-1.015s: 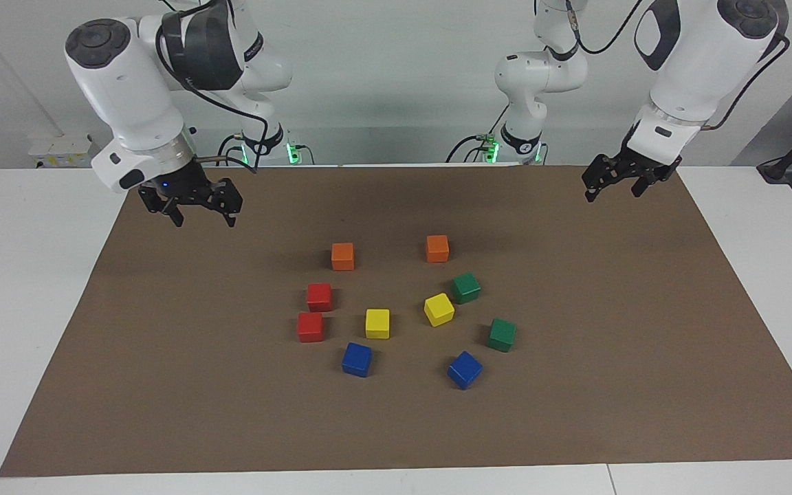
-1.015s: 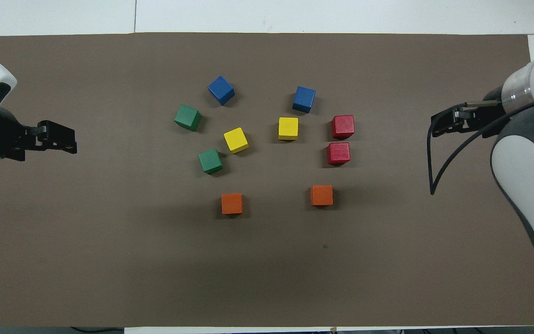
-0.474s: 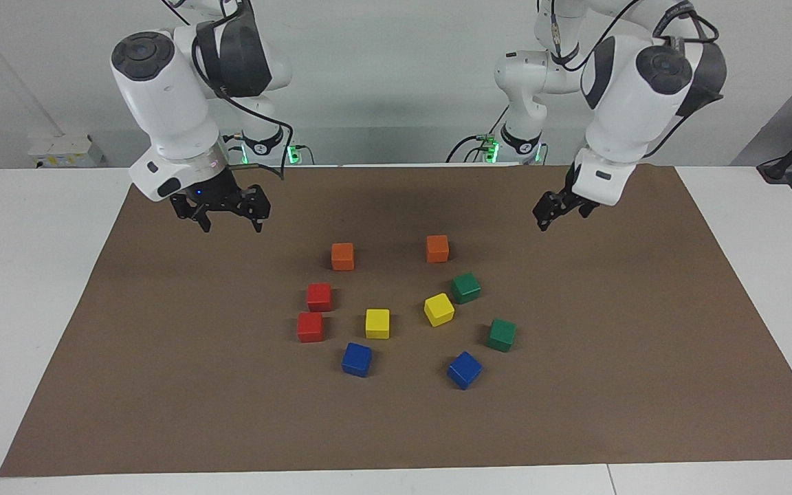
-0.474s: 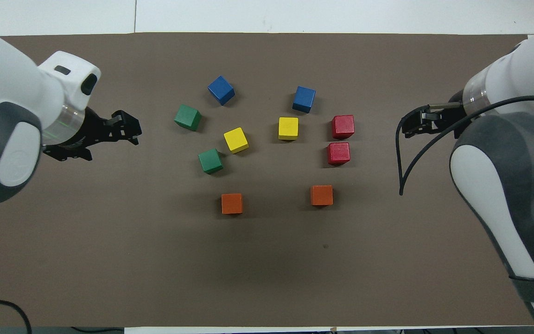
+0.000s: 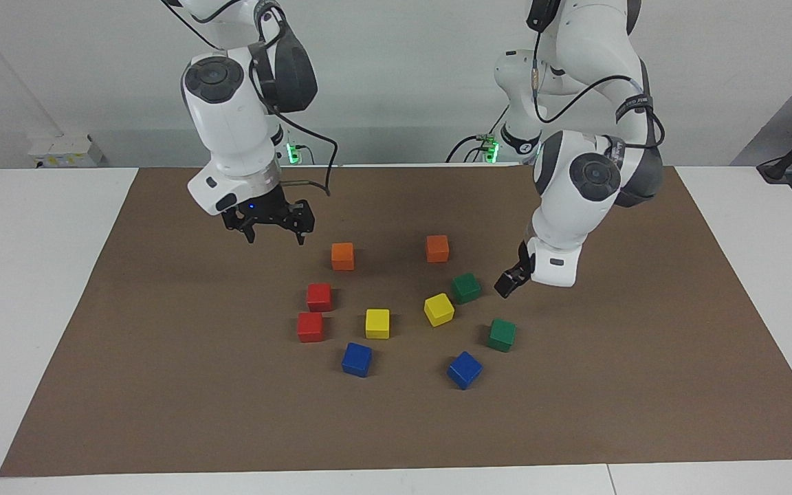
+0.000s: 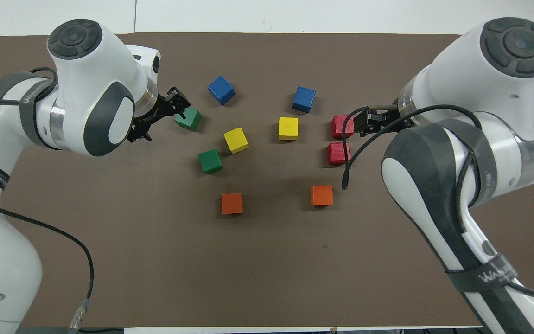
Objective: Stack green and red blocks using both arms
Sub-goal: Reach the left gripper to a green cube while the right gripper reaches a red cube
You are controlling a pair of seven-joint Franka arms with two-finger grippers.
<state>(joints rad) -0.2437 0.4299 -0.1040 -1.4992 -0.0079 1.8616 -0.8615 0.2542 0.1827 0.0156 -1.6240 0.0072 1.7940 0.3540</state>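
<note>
Nearest the robots we've got two orange cubes, one toward the right arm's end (image 5: 342, 256) and one toward the left arm's end (image 5: 437, 248), both flat on the brown mat (image 5: 162, 385) that covers most of the white table (image 5: 25, 275).

A bit farther out sit the task blocks. The nearer red block (image 5: 319, 296) and the farther red block (image 5: 310, 326) are just beside each other toward the right arm's end, not quite touching. The nearer green block (image 5: 466, 287) and the farther green block (image 5: 502, 335) are toward the left arm's end, apart from each other. Between the reds and greens we see two yellow cubes, one squared up (image 5: 377, 323) and one turned at an angle (image 5: 438, 309), which sits just beside the nearer green block. Farthest out are two blue cubes, one (image 5: 357, 359) out past the red pair and one (image 5: 465, 370) near the farther green block. Nothing is stacked.

Now the arms. The right gripper (image 5: 273, 232) hangs in the air over bare mat, close to the red blocks at its end, fingers spread wide and holding nothing. The left gripper (image 5: 510, 280) is down low over the mat just beside the farther green block. We see it mostly edge-on, but its jaws are apart and it's carrying nothing.
</note>
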